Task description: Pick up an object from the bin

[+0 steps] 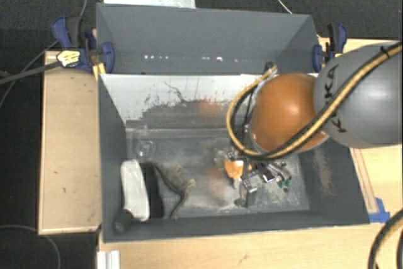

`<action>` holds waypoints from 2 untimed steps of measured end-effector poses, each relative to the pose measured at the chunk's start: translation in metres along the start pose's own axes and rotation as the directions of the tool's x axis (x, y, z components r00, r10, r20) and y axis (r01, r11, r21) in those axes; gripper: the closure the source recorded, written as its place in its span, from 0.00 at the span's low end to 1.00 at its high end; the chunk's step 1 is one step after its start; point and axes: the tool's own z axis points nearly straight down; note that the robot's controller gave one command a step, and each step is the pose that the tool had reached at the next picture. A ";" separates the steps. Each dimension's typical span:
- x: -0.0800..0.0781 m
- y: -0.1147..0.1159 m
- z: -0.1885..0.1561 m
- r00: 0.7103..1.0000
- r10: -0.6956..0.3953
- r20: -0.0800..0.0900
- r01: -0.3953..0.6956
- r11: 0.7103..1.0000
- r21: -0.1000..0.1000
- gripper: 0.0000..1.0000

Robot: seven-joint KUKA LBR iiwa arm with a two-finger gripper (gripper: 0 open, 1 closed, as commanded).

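Arm's gripper [247,191] down at the floor of the bin [201,38], centre-right.
A small orange object [233,168] sits just beside it, upper left; can't tell whether the grip is wide, narrow or holding. White block [134,189], black piece [153,191] and dark bent item [179,184] lie close together, lower left.

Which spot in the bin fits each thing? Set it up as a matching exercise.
Things:
1 white block
2 black block
3 olive toy
4 orange piece

Places:
A by the gripper
B leftmost
C right of the black block
D between white block and olive toy

Pairs: 1-B, 2-D, 3-C, 4-A
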 end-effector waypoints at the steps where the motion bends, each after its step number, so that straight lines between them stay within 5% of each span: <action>1: 0.017 -0.018 -0.006 1.000 -0.027 0.008 0.027 1.000 0.002 0.00; 2: -0.060 -0.045 0.004 1.000 -0.017 0.009 0.017 1.000 0.002 0.00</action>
